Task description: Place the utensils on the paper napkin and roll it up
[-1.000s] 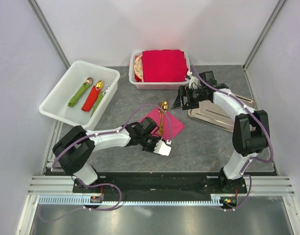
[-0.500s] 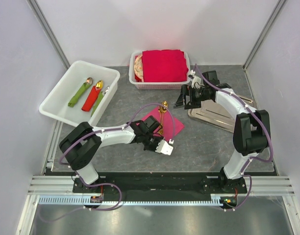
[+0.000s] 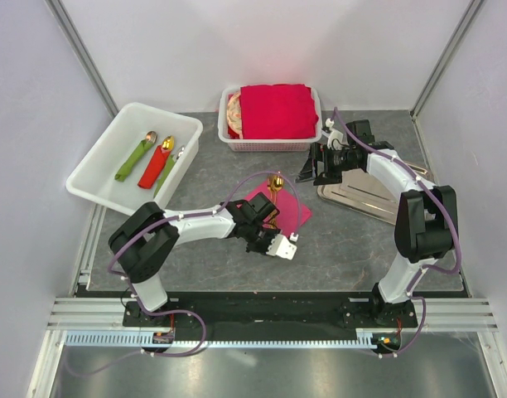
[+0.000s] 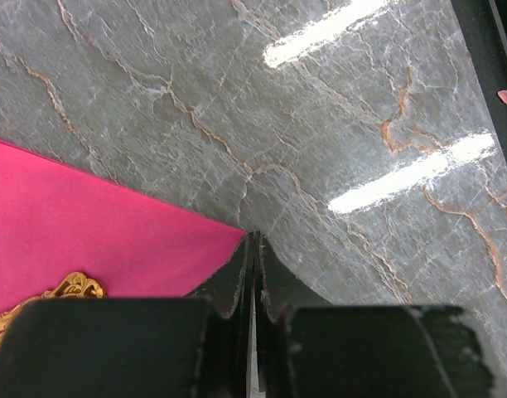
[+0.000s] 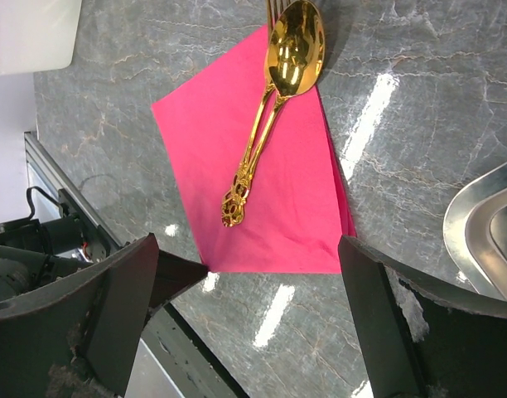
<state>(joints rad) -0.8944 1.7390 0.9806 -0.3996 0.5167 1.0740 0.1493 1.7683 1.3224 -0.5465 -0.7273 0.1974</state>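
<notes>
The magenta paper napkin (image 3: 291, 211) lies flat on the grey table, with a gold spoon (image 3: 275, 192) along its middle and the bowl over the far corner. In the right wrist view the spoon (image 5: 278, 99) rests on the napkin (image 5: 270, 207). My left gripper (image 3: 288, 240) is low at the napkin's near corner. In the left wrist view its jaws (image 4: 253, 236) are pressed together, with the pink corner (image 4: 113, 224) running into the tips. My right gripper (image 3: 314, 172) hangs wide open above and to the right of the napkin. Nothing is between its fingers (image 5: 248, 240).
A white bin (image 3: 92, 176) at the back left holds green and red napkin bundles (image 3: 156, 166). A basket (image 3: 229, 139) at the back carries a thick red napkin stack (image 3: 277, 110). A metal tray (image 3: 361, 197) lies under the right arm.
My left gripper has stayed at the napkin's near corner and closed there. The right gripper drifted slightly to the right, still open.
</notes>
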